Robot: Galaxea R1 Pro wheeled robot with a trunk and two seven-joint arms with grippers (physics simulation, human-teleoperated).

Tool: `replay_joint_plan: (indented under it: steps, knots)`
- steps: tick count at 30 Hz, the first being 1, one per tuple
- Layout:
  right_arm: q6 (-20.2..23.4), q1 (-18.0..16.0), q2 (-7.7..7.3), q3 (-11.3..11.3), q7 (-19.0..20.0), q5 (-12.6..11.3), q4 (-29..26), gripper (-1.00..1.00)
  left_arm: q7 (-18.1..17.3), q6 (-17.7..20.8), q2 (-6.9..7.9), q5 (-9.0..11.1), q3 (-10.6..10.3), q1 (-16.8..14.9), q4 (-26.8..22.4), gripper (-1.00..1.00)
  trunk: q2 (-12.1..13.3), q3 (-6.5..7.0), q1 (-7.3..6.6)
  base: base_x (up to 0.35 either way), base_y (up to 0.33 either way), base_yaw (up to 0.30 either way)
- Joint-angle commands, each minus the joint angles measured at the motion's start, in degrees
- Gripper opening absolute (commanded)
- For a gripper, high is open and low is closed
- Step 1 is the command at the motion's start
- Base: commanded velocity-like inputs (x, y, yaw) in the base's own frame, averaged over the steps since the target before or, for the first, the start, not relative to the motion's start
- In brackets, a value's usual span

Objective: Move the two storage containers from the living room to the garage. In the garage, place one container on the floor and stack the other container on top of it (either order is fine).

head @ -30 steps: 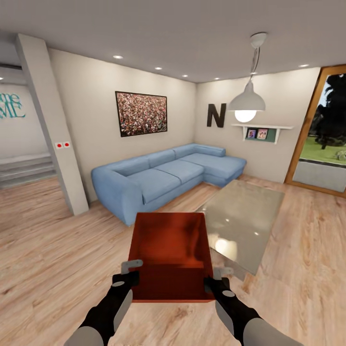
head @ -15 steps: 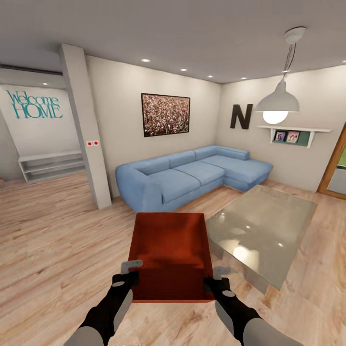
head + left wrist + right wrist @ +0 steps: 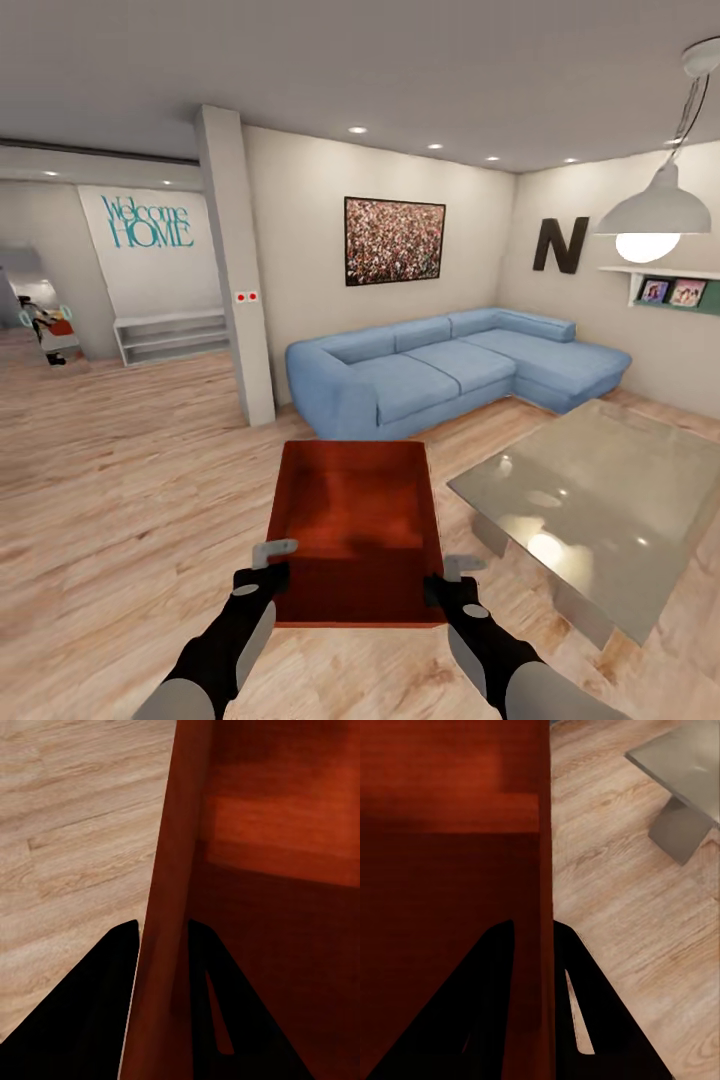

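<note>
- Because the storage container (image 3: 357, 530) is wide and thin-walled, it is carried with one pincer on each side: the left gripper (image 3: 262, 568) pinches its left wall and the right gripper (image 3: 452, 582) pinches its right wall, both near the end closest to the robot.
- In the left wrist view, the two dark fingers (image 3: 97, 1012) straddle the orange-red wall, one outside and one inside the box, pressed against it. The right wrist view shows the same, fingers (image 3: 480, 1012) clamped either side of the right wall.
- Held this way, the box stays level and open side up, stretching forward from between the pincers, above the light wood floor (image 3: 120, 500) and touching nothing else.
- The glass coffee table (image 3: 590, 500) lies ahead and to the right of the right pincer, near but apart from the box. The blue sofa (image 3: 450, 365) stands well beyond both.
- The garage is not in sight, so I judge this to be the carrying leg, with setting down not yet begun.
</note>
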Motion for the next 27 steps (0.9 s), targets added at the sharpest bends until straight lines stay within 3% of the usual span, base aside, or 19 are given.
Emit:
replay_joint_plan:
  steps: [1, 27]
  knots:
    - [-0.2, 0.0, -0.53, 0.4, -0.3, -0.1, -0.2, -1.00, 0.6, 0.3, 0.35, 0.9, 1.2, 0.0, 0.0, -1.00, 0.0, 0.00, 0.02, 0.000, 0.000, 0.300]
    - [-0.2, 0.0, -0.53, 0.4, -0.3, -0.1, -0.2, -1.00, 0.6, 0.3, 0.35, 0.9, 1.2, 0.0, -0.1, -1.00, 0.0, 0.56, 0.02, 0.000, 0.000, 0.300]
